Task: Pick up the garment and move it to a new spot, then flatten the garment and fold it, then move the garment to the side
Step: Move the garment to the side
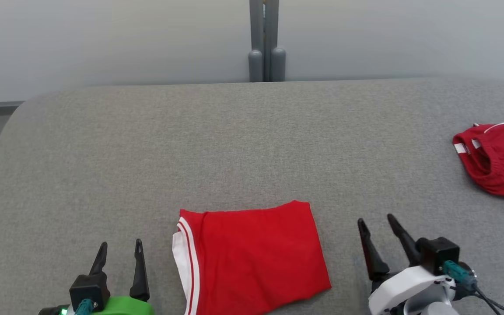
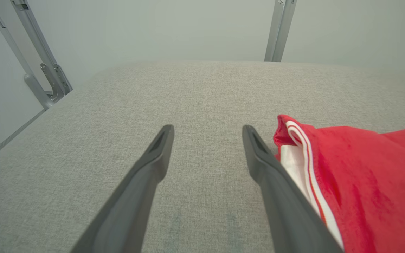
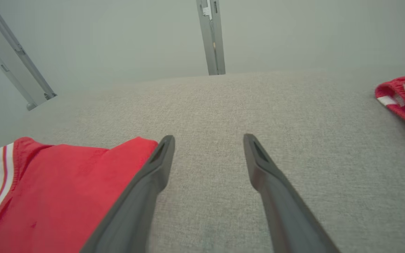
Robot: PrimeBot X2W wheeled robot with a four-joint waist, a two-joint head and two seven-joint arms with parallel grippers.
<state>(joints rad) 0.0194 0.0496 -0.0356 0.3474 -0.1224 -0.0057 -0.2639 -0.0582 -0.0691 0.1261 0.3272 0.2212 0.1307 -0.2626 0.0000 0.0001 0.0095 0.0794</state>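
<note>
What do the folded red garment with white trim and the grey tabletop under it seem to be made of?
The folded red garment looks like soft matte knit fabric, perhaps jersey: it creases gently and has sewn white trim. The grey tabletop seems covered in coarse matte woven cloth: a speckled weave shows.

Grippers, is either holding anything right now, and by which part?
Nothing is held. The left gripper and right gripper stand open and empty, either side of the folded red garment.

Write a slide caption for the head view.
Red garment lies flat between open left hand and open right hand.
</note>
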